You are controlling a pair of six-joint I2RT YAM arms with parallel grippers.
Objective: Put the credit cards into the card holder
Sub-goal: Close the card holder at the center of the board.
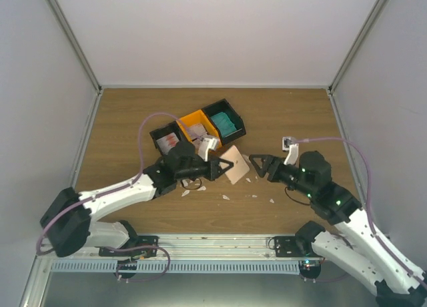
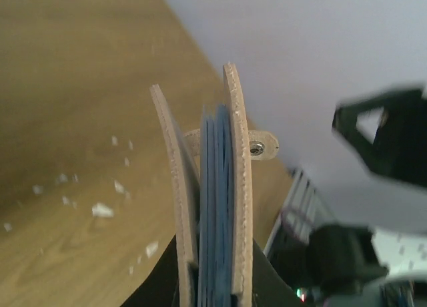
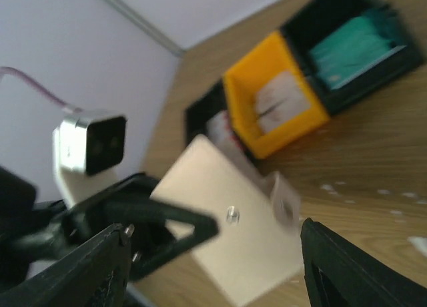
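Observation:
My left gripper (image 1: 223, 165) is shut on the beige card holder (image 1: 235, 164) and holds it above the table. In the left wrist view the holder (image 2: 237, 187) stands edge-on with several blue cards (image 2: 217, 213) inside it. In the right wrist view the holder (image 3: 233, 223) shows its flat face with a dot snap and tab. My right gripper (image 1: 256, 165) is open and empty, just right of the holder. Teal cards (image 1: 227, 125) lie in the right black bin and white cards with red markings (image 1: 195, 131) in the left black bin.
The joined black-orange-black bins (image 1: 215, 111) stand behind the grippers. Small white scraps (image 1: 225, 197) lie on the wooden table (image 1: 293, 113) in front of them. A small white camera sits on my right wrist. White walls enclose the table.

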